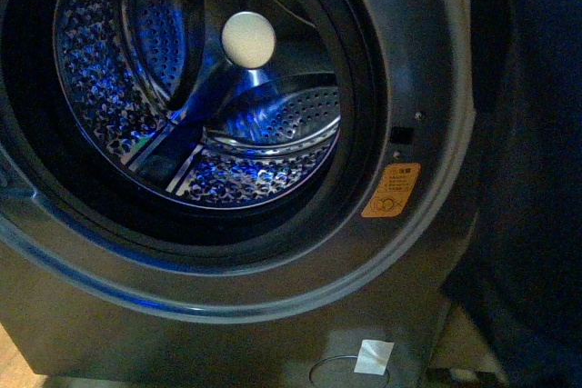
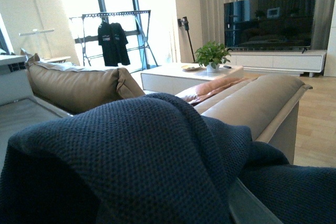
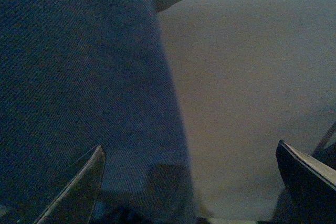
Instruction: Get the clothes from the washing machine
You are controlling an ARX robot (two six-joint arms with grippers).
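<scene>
The clothes [image 1: 532, 179] are seen in the front view as a dark navy mass hanging at the right edge, outside the washing machine [image 1: 227, 297] and beside its front panel. The drum [image 1: 227, 134] is lit blue, and no fabric is seen in it.

In the right wrist view the right gripper [image 3: 191, 182] is spread wide. The cloth lies along one of its fingers [image 3: 79, 190] and reaches partly into the gap, but it is not pinched. A plain grey surface [image 3: 252, 103] fills the rest of the gap.

In the left wrist view the knitted navy cloth is draped across the foreground in front of a tan sofa [image 2: 79, 85]. Only part of one finger of the left gripper is seen there, so its state cannot be told.

An orange sticker [image 1: 391, 190] is fixed to the right of the porthole. Its print is too small to be read, as is the white print on a black T-shirt [image 2: 114, 43] hung on a rack [image 2: 118, 17].
</scene>
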